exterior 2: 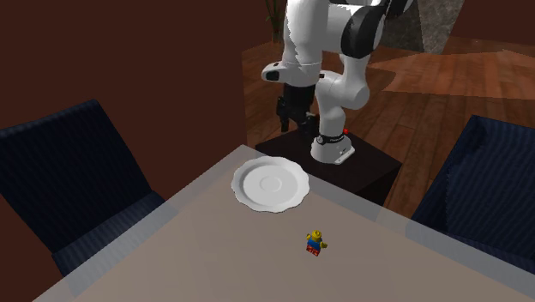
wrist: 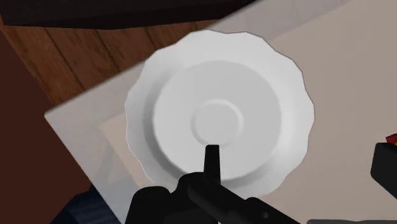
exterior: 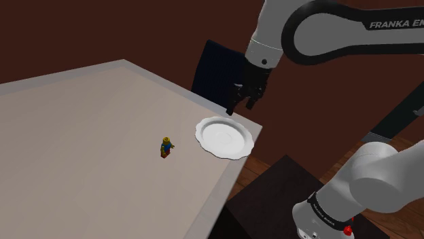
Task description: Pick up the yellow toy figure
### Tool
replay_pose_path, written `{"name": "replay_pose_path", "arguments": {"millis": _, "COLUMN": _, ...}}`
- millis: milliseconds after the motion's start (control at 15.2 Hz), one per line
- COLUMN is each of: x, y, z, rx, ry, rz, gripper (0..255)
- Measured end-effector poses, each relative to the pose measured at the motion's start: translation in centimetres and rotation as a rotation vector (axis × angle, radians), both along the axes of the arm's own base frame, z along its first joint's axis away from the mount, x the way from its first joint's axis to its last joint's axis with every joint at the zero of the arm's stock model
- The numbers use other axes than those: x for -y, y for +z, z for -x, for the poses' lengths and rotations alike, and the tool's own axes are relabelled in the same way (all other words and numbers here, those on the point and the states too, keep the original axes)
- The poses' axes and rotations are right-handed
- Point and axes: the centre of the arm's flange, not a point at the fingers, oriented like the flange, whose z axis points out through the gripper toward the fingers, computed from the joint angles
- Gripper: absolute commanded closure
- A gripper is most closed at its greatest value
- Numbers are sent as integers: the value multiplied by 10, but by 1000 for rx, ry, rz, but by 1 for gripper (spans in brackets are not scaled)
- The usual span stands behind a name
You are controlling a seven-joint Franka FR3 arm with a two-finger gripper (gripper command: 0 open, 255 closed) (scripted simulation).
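Soft, dim, even light leaves the dark brown wall point(exterior: 102, 27) and navy upholstered chairs point(exterior 2: 60, 180) murky, while the pale beige tabletop point(exterior: 81, 136), the round white scalloped plate point(exterior: 225, 136) and the white robot arm point(exterior: 380, 176) look brightest, the plate's well gently shaded grey, and the small yellow-headed toy figure point(exterior: 165, 146) keeps muted colours.

Plate point(exterior: 224, 138) at table point(exterior: 81, 136) corner; toy figure point(exterior: 166, 146) near it; hand point(exterior: 241, 105) above plate.

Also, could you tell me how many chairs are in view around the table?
2. One dark blue chair stands at the second exterior view's left of the table, a second chair at its right; more may be hidden.
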Motion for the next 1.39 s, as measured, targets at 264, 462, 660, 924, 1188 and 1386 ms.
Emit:
{"name": "replay_pose_path", "arguments": {"millis": 264, "x": -40, "y": -23, "z": -14, "rx": -9, "ry": -34, "rz": -20, "gripper": 0}}
{"name": "replay_pose_path", "arguments": {"millis": 462, "x": -70, "y": -42, "z": -29, "rx": -16, "ry": -59, "rz": -35, "gripper": 0}}
{"name": "replay_pose_path", "arguments": {"millis": 660, "x": -105, "y": -61, "z": -42, "rx": -22, "ry": -83, "rz": -50, "gripper": 0}}
{"name": "replay_pose_path", "arguments": {"millis": 924, "x": -143, "y": -83, "z": -61, "rx": -31, "ry": -117, "rz": -71, "gripper": 0}}
{"name": "replay_pose_path", "arguments": {"millis": 1188, "x": -181, "y": -102, "z": -79, "rx": -40, "ry": -147, "rz": -90, "gripper": 0}}
{"name": "replay_pose_path", "arguments": {"millis": 1386, "x": -186, "y": -115, "z": -83, "rx": -41, "ry": -153, "rz": -93, "gripper": 0}}
